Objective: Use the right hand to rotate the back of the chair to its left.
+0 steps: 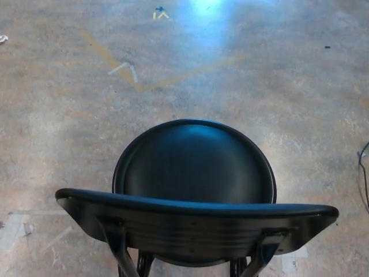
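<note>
A black chair [196, 190] stands on a mottled concrete floor [52, 127], seen from above and behind, filling the lower middle of the head view. Its curved backrest [196, 222] runs nearly the full width of the picture at the bottom, closest to the robot, with the round glossy seat [196, 164] just beyond it. Neither robot hand is in view, so whether the fingers are wide or closed cannot be told. The chair looks rigid and hard, probably moulded plastic or lacquered wood on dark metal legs, and likely light enough to swivel by pushing. The smooth, shiny finish may be slippery, so a firm hold over the top edge of the backrest near its right end [311, 216] seems the best place for the right hand. Faded tape marks [124, 69] cross the floor well beyond the seat, and a dark cable [363, 173] lies at the right edge, apart from the chair. Nothing stands close enough to block turning it.
</note>
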Robot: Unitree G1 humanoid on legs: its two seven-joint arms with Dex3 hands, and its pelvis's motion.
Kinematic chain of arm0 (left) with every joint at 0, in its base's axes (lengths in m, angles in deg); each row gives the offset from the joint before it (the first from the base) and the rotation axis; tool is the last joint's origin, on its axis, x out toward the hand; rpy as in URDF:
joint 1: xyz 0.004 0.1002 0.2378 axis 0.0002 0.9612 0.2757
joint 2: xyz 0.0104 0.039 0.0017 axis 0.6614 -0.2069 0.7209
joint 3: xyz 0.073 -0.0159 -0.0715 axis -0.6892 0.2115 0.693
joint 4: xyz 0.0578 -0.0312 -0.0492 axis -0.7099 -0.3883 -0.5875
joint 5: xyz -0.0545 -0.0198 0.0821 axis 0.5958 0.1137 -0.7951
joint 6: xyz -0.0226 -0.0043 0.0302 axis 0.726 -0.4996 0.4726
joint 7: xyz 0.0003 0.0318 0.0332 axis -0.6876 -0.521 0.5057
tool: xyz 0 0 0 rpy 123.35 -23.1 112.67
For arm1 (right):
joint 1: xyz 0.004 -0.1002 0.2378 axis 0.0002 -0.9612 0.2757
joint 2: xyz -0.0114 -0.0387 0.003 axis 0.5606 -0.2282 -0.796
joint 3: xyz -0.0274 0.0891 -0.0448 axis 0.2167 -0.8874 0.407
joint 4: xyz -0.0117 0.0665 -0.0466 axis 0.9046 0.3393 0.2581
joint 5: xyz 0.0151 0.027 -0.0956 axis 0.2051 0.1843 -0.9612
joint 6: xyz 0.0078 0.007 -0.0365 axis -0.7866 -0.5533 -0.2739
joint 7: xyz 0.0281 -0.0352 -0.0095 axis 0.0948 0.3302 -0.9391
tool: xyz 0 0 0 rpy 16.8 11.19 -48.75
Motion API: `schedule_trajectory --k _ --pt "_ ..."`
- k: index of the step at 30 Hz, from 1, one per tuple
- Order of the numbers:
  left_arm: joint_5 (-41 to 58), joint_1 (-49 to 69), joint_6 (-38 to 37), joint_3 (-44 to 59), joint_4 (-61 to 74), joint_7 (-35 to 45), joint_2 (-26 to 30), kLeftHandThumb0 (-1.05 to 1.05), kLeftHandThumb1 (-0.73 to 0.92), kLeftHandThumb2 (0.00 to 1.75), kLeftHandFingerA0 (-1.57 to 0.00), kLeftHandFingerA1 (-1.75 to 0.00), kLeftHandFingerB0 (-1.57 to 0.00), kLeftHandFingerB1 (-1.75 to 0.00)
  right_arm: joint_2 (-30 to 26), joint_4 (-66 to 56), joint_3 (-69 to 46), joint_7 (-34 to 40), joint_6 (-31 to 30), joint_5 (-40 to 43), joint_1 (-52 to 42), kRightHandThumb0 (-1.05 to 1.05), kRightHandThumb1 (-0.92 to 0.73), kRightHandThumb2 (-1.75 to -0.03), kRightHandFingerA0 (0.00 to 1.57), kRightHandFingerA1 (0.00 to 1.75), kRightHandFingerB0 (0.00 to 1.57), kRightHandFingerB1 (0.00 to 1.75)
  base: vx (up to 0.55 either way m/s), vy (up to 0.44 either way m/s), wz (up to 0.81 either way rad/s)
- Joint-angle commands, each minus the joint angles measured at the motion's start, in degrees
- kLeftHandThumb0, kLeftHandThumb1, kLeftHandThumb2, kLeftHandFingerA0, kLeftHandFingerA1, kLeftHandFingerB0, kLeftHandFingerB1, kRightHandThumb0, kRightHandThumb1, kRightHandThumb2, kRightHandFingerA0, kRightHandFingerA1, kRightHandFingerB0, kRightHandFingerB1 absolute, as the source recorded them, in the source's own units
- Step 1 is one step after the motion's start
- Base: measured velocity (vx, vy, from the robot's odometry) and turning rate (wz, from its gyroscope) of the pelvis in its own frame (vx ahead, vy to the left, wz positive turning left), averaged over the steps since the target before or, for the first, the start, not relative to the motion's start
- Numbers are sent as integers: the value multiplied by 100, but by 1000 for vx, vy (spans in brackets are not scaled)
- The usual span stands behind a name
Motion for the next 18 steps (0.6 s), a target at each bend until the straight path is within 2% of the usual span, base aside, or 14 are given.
schedule_trajectory --k 1,6,7,8,9,10,14,15,18 --pt "-101 58 -18 -29 -41 -12 32 -48 77 62 -49 -46 -39 -39 10 58 -3 44 45 -29 -61 -89 -1 -115 24 95 4 86 0 0 0" --pt "-96 58 -18 -29 -41 -10 32 -48 77 62 -49 -46 -39 -39 9 61 6 53 39 -41 -59 -89 -1 -115 24 95 4 86 0 0 0" --pt "-62 57 4 19 -52 -59 23 -47 75 62 -53 -49 -43 -41 -8 71 -413 -59 191 335 9 -85 14 -98 10 89 0 84 0 0 0" --pt "-60 49 18 19 -46 -85 16 -45 77 63 -54 -50 -47 -43 -49 65 -540 -34 268 411 109 -105 -59 -90 13 144 0 93 0 0 0" --pt "-62 40 33 12 -38 -111 8 -45 77 63 -54 -50 -47 -43 -97 56 -646 12 343 449 224 -105 -59 -90 13 144 0 93 0 0 0" --pt "-56 34 43 19 -37 -120 4 -46 76 62 -54 -49 -47 -42 -134 46 -717 46 429 424 314 -105 -58 -96 0 147 0 89 0 0 0" --pt "-52 32 46 23 -38 -124 3 -46 76 62 -54 -49 -47 -42 -142 59 -798 49 473 366 352 -105 -58 -96 0 147 0 89 0 0 0" --pt "27 61 29 118 -50 -61 16 -45 72 61 -51 -46 -42 -39 -279 -9 -734 208 695 270 617 -105 -51 -126 0 84 0 75 0 0 0" --pt "40 73 21 184 -54 -33 19 -45 72 61 -51 -46 -42 -39 -339 -20 -708 281 805 226 738 -105 -51 -126 0 84 0 75 0 0 0"
